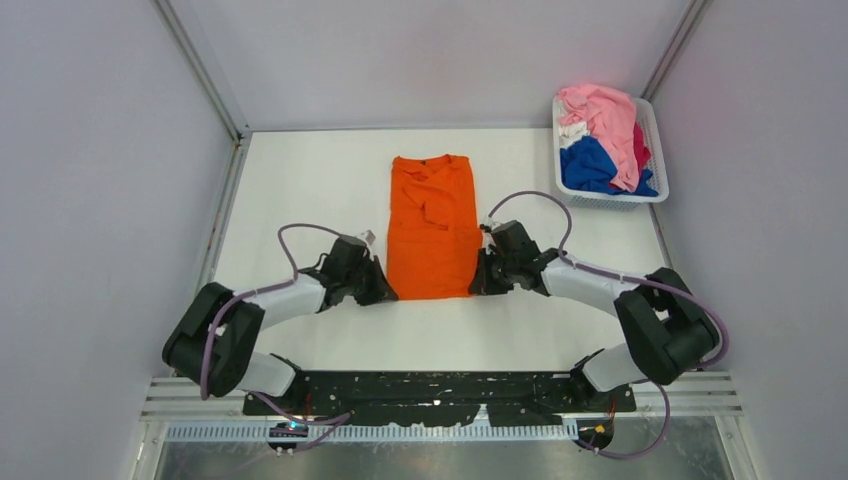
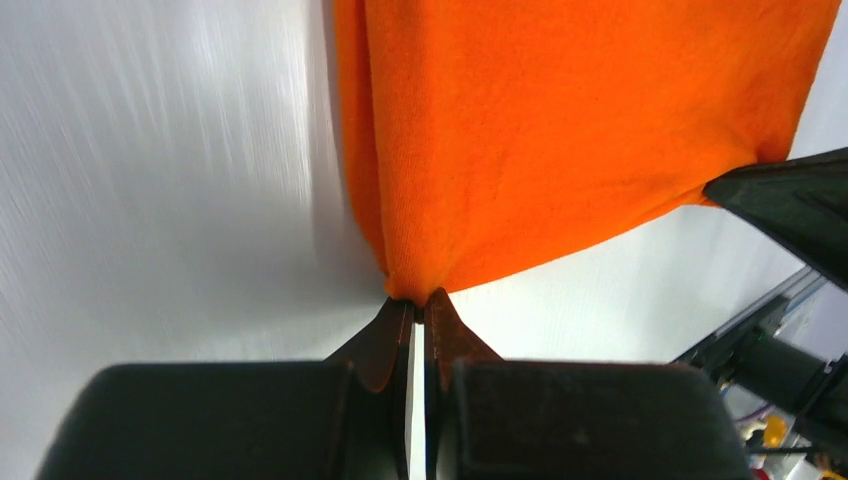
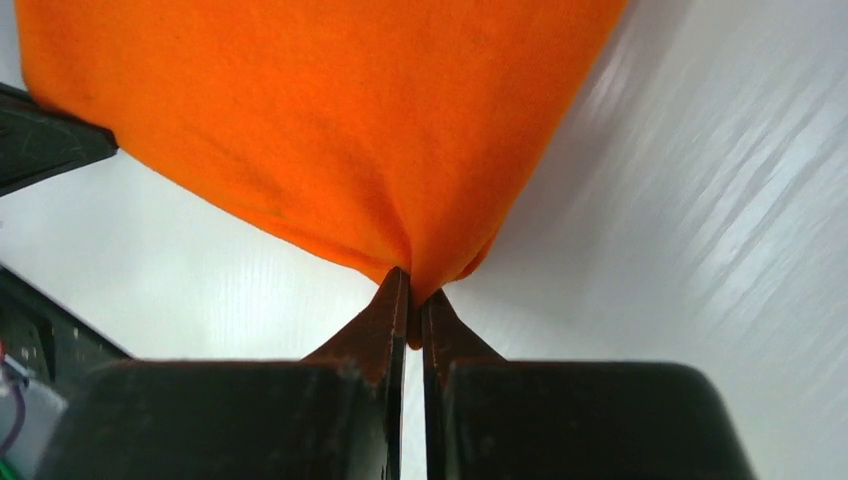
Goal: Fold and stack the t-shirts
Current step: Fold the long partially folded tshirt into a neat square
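Note:
An orange t-shirt [image 1: 432, 225] lies in a long narrow fold down the middle of the white table [image 1: 300, 180], collar at the far end. My left gripper [image 1: 386, 292] is shut on its near left corner, which shows as pinched orange cloth in the left wrist view [image 2: 415, 290]. My right gripper [image 1: 478, 285] is shut on the near right corner, seen in the right wrist view [image 3: 415, 285]. Both corners are held just off the table. Pink [image 1: 605, 115], royal blue [image 1: 590, 165], white [image 1: 572, 131] and magenta [image 1: 641, 145] t-shirts are heaped in the basket.
A white mesh basket [image 1: 612, 200] stands at the back right corner of the table. Grey walls close in the table on the left, right and back. The black arm mounts [image 1: 440, 395] run along the near edge.

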{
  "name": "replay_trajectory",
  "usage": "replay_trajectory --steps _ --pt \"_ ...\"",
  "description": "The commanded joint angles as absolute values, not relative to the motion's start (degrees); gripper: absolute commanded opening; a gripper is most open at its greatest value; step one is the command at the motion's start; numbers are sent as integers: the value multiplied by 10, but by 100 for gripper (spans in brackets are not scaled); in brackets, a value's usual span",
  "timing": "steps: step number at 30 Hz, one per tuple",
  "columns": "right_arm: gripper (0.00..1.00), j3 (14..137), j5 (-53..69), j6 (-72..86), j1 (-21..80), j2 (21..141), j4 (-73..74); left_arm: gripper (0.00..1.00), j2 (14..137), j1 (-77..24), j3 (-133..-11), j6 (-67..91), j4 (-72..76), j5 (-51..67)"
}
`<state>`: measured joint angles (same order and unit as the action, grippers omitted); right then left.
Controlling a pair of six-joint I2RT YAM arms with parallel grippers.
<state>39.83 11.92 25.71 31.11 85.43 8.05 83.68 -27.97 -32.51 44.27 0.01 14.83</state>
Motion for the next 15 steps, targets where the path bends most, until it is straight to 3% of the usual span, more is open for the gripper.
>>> replay_trajectory --steps 1,6,10,15 --pt "5 372 162 249 352 781 162 0 743 -322 -252 443 -44 138" --pt "5 335 173 296 433 689 218 0 578 -397 -187 509 -108 130" --pt "5 353 131 298 444 633 255 0 443 -417 -185 514 -155 118" --pt "5 443 100 282 421 637 270 0 410 -404 -251 468 -179 51"
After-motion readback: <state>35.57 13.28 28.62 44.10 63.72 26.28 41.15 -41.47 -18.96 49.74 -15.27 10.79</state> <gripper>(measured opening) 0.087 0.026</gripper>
